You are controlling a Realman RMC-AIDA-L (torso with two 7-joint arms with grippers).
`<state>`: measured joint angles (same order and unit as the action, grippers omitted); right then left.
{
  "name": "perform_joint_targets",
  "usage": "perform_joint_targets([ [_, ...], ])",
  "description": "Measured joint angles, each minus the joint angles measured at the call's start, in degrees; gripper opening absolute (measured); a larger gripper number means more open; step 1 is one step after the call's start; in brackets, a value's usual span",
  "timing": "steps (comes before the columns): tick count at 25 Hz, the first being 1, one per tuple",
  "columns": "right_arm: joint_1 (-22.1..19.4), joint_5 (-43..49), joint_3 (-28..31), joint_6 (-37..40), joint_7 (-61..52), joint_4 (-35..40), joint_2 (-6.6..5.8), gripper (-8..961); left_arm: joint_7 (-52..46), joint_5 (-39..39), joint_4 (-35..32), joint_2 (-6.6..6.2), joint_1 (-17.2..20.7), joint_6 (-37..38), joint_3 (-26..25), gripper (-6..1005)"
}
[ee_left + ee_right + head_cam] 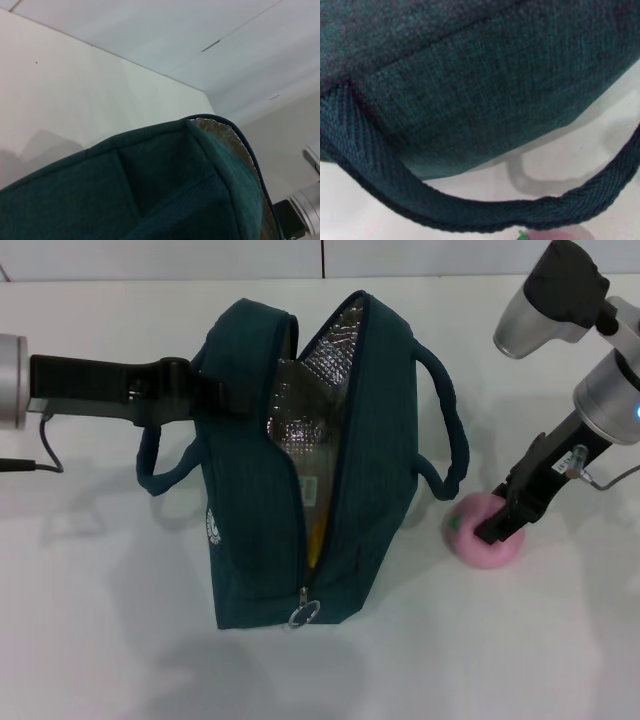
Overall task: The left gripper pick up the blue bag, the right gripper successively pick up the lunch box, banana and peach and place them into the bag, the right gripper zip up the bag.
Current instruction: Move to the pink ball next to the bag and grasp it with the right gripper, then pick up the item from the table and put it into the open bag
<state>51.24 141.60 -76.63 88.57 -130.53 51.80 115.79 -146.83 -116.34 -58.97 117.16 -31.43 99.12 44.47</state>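
Standing in the middle of the white table (pixel 100 640), the blue bag (pixel 250 540) is gaping open along its top, and you are seeing the silver lining (pixel 320 370) and something yellow, probably the banana (pixel 315 540), deep in the slot. The lunch box is not showing clearly from here. The left gripper (pixel 215 388) is reaching in from the left side and is closing on the near wall of the bag, holding the mouth apart.

The right gripper (pixel 500 525) is already down at the peach (pixel 485 532), which is lying on the table just to the right of the bag, under the right loop handle (pixel 450 430). Its fingers are pressing at the top of the fruit, but you cannot tell if they are already gripping it.

For the coming move you are needing this: the bag opening is lying to the left of the peach and higher, so the right arm, the nearer one, is having to lift over the handle and the bag wall
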Motion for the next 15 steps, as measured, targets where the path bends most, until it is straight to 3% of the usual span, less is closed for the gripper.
perform_joint_targets([
  [10,-2.10,0.04,2.04,2.47,-0.46,4.71,-0.18,289,0.18,0.24,0.00,-0.09,0.48,0.02,0.00,45],
  [15,-5.02,3.58,10.33,6.53,-0.66,11.44,-0.60,262,0.23,0.28,0.00,-0.09,0.57,0.02,0.00,45],
])
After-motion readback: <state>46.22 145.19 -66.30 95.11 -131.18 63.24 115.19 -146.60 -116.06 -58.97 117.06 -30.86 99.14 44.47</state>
